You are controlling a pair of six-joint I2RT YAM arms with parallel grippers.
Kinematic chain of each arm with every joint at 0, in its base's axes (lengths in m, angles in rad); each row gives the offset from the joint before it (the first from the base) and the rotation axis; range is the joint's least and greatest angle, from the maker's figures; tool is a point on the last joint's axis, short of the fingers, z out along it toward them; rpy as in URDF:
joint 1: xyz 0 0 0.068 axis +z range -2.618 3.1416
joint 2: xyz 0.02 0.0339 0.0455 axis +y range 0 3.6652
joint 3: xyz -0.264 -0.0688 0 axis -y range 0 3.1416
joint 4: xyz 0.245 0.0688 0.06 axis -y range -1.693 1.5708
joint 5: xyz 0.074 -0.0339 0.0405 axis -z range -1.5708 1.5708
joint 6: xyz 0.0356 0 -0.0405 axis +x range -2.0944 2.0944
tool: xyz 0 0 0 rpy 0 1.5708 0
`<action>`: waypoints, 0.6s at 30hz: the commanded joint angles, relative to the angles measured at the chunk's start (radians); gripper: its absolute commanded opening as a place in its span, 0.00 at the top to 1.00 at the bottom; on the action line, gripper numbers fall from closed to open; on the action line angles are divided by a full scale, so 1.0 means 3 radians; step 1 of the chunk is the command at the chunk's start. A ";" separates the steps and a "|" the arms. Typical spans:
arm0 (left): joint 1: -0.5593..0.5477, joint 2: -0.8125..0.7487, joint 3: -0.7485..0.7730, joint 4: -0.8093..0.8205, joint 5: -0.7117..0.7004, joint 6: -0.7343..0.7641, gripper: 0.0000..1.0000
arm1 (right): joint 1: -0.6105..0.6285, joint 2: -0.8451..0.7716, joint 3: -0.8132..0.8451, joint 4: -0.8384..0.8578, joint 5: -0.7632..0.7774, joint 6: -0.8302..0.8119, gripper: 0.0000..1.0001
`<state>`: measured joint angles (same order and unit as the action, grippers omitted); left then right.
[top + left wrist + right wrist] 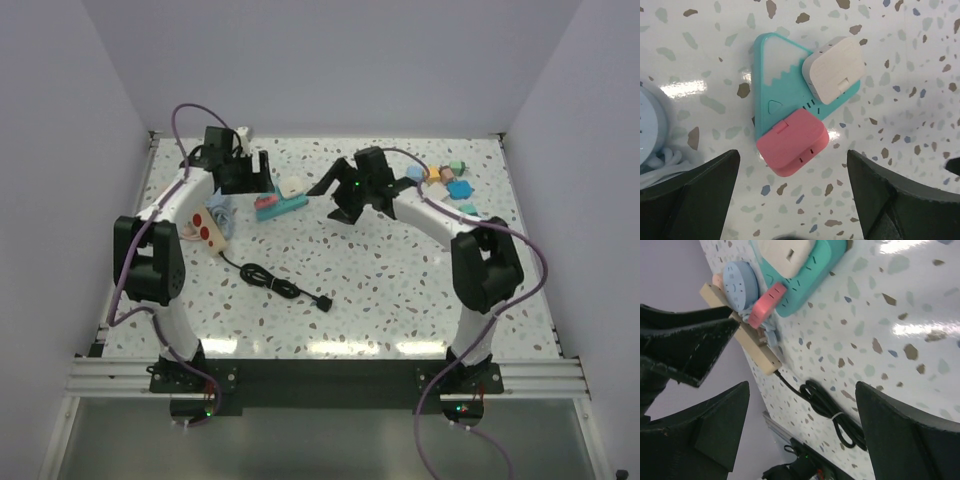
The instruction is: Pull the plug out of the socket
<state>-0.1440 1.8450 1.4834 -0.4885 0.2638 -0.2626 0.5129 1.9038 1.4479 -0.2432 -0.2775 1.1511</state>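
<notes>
Left gripper point(792, 162) splayed wide, empty, above pink plug point(791, 145) on teal block point(775, 85), just right of the socket point(210, 228). Right gripper point(802, 387) likewise splayed, empty, farther right. Socket near table point(400, 290) left edge; teal block and black cable right of it.

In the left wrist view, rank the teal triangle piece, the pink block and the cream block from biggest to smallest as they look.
1. teal triangle piece, clearly the largest
2. pink block
3. cream block

The pink and cream ones look close in size, so their order is unsure.
</notes>
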 commanded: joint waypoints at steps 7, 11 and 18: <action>-0.0297 0.0108 0.0036 0.0023 -0.0583 0.0982 0.08 | -0.0237 -0.0716 -0.0991 0.0187 -0.0190 -0.0217 0.09; -0.0501 0.0226 0.0031 0.0059 -0.0598 0.1380 0.10 | -0.0298 -0.0798 -0.1094 0.0100 -0.0200 -0.0350 0.09; -0.0584 0.0446 0.0041 0.0115 -0.1169 0.1576 0.18 | -0.0421 -0.0829 -0.1119 0.0044 -0.0241 -0.0442 0.09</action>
<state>-0.3264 1.9526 1.4864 -0.4854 0.0467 0.1410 0.4004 1.7142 1.1107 -0.2321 -0.3275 1.0542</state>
